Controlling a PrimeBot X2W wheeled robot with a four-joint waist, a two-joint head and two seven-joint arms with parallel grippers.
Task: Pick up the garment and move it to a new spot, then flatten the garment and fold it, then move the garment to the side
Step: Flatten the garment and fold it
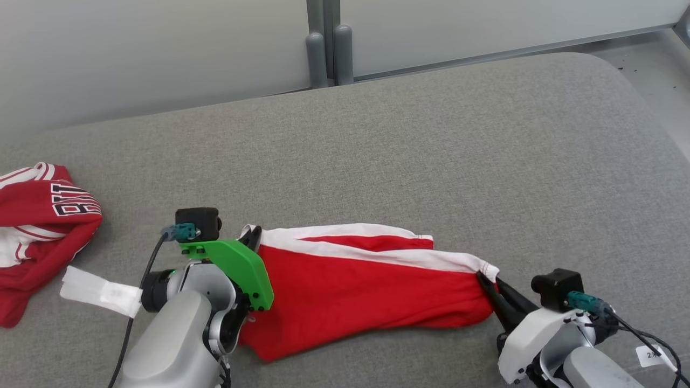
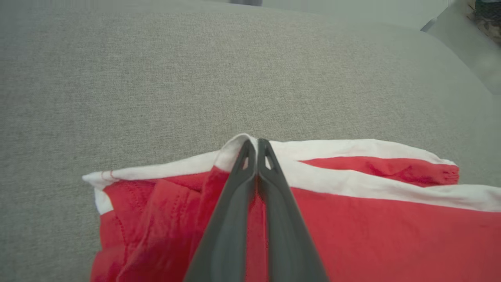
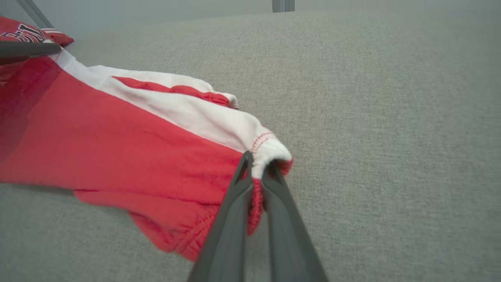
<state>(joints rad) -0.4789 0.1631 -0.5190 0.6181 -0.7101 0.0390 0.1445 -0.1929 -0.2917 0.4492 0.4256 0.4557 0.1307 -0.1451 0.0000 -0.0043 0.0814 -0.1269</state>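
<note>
My left gripper (image 2: 256, 148) is shut on the white edge of the garment (image 1: 372, 291). My right gripper (image 3: 259, 162) is shut on the hem at the other end. The garment lies on the cushion (image 1: 458, 134), close to me, stretched out between my two grippers. It is bunched and partly doubled over, not flat.

What could go wrong? My left tips hold just a little fold of the white band. If I pull hard or lift fast, I think that bit can slip out, and then that end drops. My right tips pinch a bunched corner, so I may be holding more than one layer. Then the garment does not open up when I spread it. If I pull my grippers too far apart, the cloth goes tight and may pop free. If I lift one side higher, it can twist.

Another red top (image 1: 38, 215) lies off to my left. If I swing left, I may drag across it and mix things up.
</note>
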